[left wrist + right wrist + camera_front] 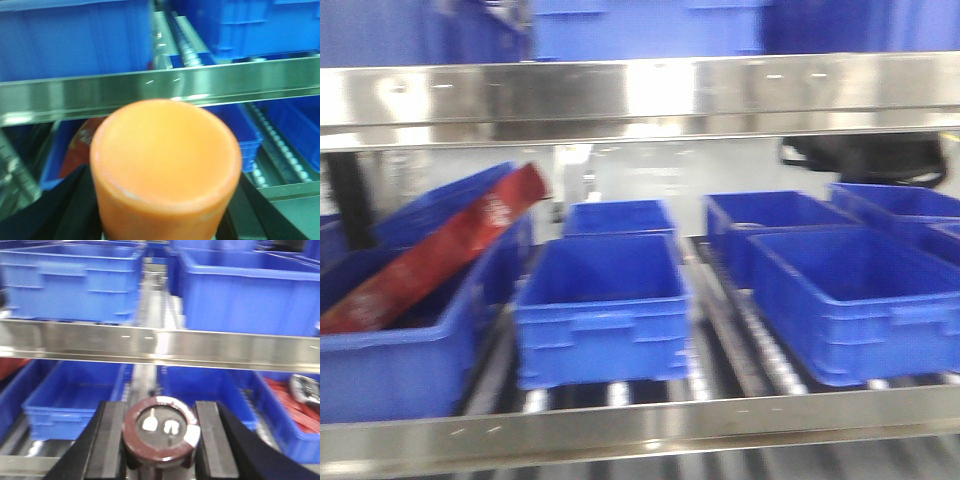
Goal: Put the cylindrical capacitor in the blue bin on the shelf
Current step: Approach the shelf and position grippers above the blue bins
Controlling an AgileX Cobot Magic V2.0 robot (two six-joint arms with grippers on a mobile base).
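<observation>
The cylindrical capacitor (pixel 165 160) is an orange cylinder seen end-on, filling the lower middle of the left wrist view; its side print is hidden. My left gripper (pixel 162 217) is shut on it, with dark fingers (pixel 65 210) at both sides. It hangs in front of the steel shelf rail (pixel 160 87). My right gripper (pixel 161 440) is shut on a dark red cylinder (pixel 161 427) with two metal terminals on top, before the shelf rail (pixel 160 347). Neither gripper shows in the front view, which faces the shelf (pixel 640 95) and its blue bins.
On the front view's tier stand an open blue bin (pixel 603 320), another at the right (pixel 850 310), and a left bin (pixel 390 370) holding a red package (pixel 440 250). The right wrist view shows lower bins (pixel 75 400), one with red items (pixel 295 410).
</observation>
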